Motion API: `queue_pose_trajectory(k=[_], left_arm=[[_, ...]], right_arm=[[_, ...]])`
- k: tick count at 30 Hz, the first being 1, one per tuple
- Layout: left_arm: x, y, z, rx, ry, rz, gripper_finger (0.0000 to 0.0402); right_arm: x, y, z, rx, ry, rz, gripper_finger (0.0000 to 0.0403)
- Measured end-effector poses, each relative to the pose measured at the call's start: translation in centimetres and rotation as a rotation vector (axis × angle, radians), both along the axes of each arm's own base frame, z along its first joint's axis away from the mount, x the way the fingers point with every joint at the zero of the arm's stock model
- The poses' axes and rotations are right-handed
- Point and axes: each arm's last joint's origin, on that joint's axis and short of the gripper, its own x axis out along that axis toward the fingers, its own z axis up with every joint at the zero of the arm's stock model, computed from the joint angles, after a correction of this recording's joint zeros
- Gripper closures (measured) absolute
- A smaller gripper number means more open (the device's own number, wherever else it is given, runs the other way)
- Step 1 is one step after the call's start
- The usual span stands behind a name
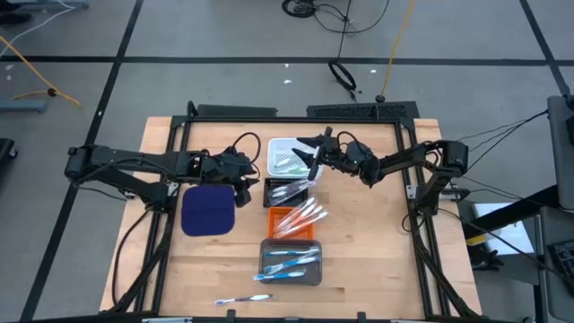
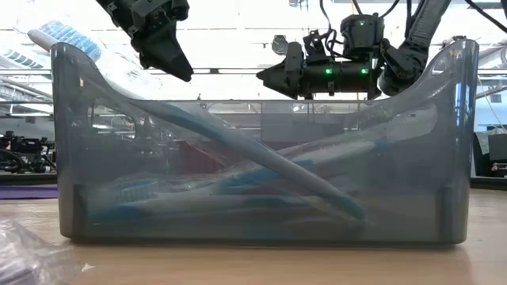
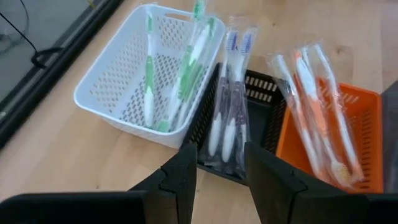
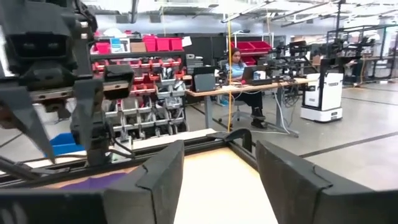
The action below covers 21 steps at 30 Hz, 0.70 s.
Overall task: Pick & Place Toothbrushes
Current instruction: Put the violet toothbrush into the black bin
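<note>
Toothbrushes lie sorted in containers down the table's middle: green ones [image 3: 186, 68] in a white basket [image 1: 283, 154], purple-blue wrapped ones [image 3: 229, 93] in a black basket [image 1: 289, 191], orange ones [image 3: 311, 93] in an orange basket [image 1: 296, 221], and blue ones [image 2: 261, 162] in a grey tray [image 1: 290, 260]. One loose toothbrush [image 1: 242, 299] lies flat by the near edge. My left gripper [image 3: 221, 171] hovers open just left of the black basket, tilted down, holding nothing. My right gripper [image 1: 308, 154] hangs open and about level above the white basket's right rim, nothing between its fingers [image 4: 219, 174].
A dark blue mat [image 1: 208, 209] lies flat on the table's left half, under the left arm. Bare wood lies right of the containers and along the near right. A person sits at a desk [image 4: 239, 68] in the room beyond the table.
</note>
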Motion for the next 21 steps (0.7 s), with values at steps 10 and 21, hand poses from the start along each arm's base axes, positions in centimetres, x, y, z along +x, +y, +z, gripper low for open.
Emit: queue_pose_trajectory(k=[10,21], left_arm=[[-0.3,-2.7,-0.4,-0.178,0.046,-0.212,0.027],[0.1,-11.0,-3.8,-0.356,0.212,-0.3,0.027]], right_arm=[[0.2,0.6,0.0,0.0,0.001,0.025,0.02],[0.2,0.7,-0.2,0.007,0.021,0.03,0.0199]])
